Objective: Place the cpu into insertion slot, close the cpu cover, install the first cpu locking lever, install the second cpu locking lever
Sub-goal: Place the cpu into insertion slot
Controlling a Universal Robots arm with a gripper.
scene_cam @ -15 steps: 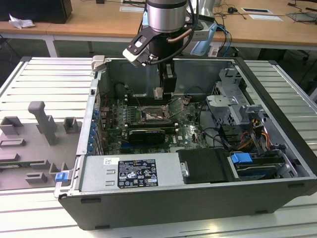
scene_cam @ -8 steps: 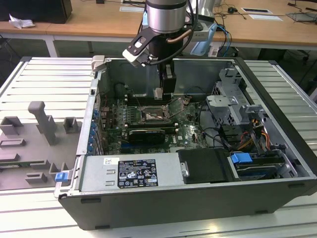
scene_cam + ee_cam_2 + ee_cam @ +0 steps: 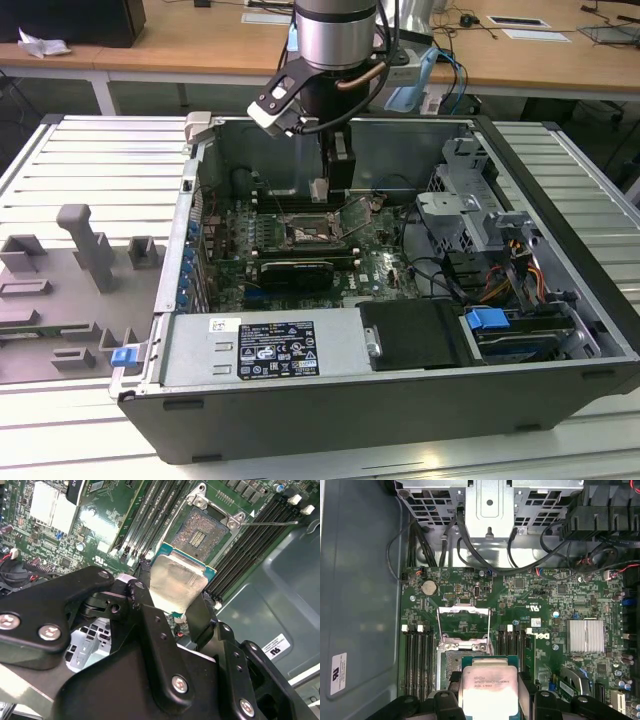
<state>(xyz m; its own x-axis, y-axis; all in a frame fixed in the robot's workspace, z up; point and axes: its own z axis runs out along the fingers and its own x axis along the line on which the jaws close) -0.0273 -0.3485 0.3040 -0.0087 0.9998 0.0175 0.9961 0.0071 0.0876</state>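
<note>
Hand (image 3: 172,600) pinching cpu (image 3: 177,580) over insertion slot (image 3: 200,532) inside computer case (image 3: 400,400); cpu cover (image 3: 463,610) raised.

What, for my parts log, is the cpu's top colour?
The cpu is pale silver; clearest in the second wrist view.

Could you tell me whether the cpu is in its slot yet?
Out: the gripper holds the cpu clear of the bare insertion slot.

Matt silvery metal cpu (image 3: 489,686), smudged.
</note>
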